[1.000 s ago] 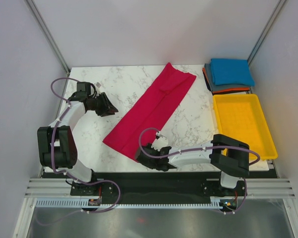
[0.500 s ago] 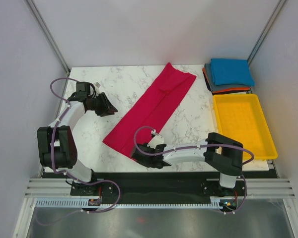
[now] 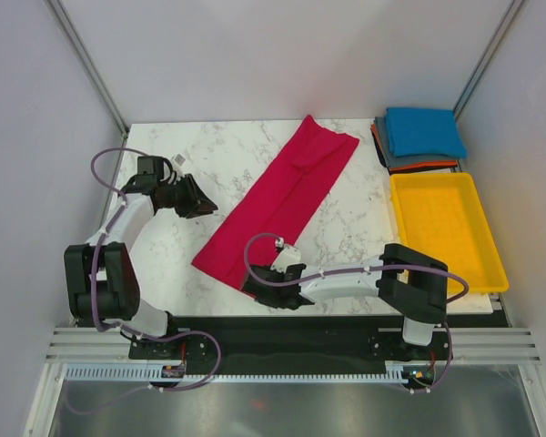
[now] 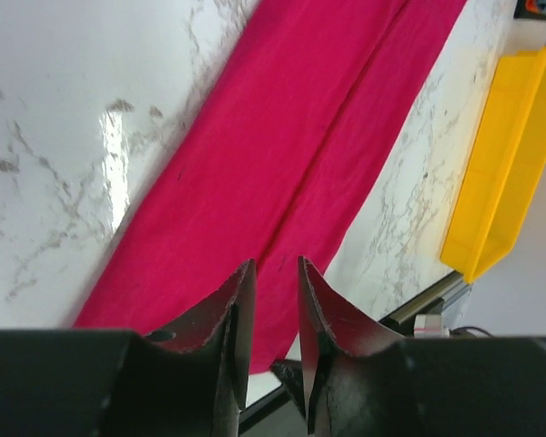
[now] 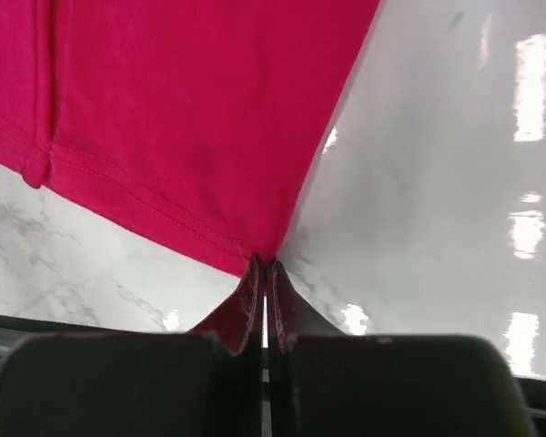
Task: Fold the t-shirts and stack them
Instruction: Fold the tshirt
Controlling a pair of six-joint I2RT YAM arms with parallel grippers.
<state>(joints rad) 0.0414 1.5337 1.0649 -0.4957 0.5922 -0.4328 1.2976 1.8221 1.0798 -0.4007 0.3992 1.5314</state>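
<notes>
The crimson-red t-shirt [image 3: 282,205] lies as one long folded strip, running diagonally from the table's far middle to its near left. At the near edge, my right gripper [image 3: 255,284] is shut on the strip's near corner; in the right wrist view the hemmed corner [image 5: 255,246] runs into the pinched right gripper [image 5: 266,265]. My left gripper [image 3: 207,202] hovers just left of the strip, open with a narrow gap and holding nothing. In the left wrist view the left gripper [image 4: 275,266] points at the red cloth [image 4: 291,137]. Folded blue [image 3: 425,130], dark grey [image 3: 402,161] and orange [image 3: 437,167] t-shirts are stacked far right.
A yellow plastic tray [image 3: 394,208] sits along the right side of the marble table [image 3: 209,155], just in front of the stack; it also shows in the left wrist view as the yellow tray [image 4: 514,155]. White walls and metal posts enclose the table.
My right gripper closed on the red t-shirt's near corner. My left gripper narrowed a little and shifted slightly nearer.
</notes>
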